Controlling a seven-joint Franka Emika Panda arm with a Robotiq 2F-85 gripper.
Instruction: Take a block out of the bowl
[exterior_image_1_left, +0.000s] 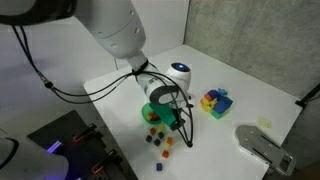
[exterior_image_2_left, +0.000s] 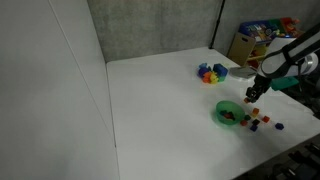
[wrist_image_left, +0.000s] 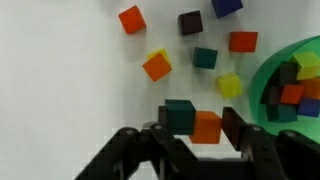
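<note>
The bright green bowl (wrist_image_left: 262, 70) sits at the right edge of the wrist view with several small blocks inside; it also shows in both exterior views (exterior_image_1_left: 151, 112) (exterior_image_2_left: 228, 114). My gripper (wrist_image_left: 196, 125) is just beside the bowl, low over the white table. Its two black fingers press on a teal block (wrist_image_left: 179, 114) and an orange block (wrist_image_left: 207, 128) that sit side by side between them. In the exterior views the gripper (exterior_image_1_left: 186, 128) (exterior_image_2_left: 251, 97) hangs close to the bowl, with the held blocks too small to make out.
Several loose coloured cubes (wrist_image_left: 157, 66) lie on the table beside the bowl (exterior_image_1_left: 158, 136) (exterior_image_2_left: 263, 122). A multicoloured block cluster (exterior_image_1_left: 215, 102) (exterior_image_2_left: 211, 72) stands farther off. A black cable loops by the arm. A table edge lies near the cubes.
</note>
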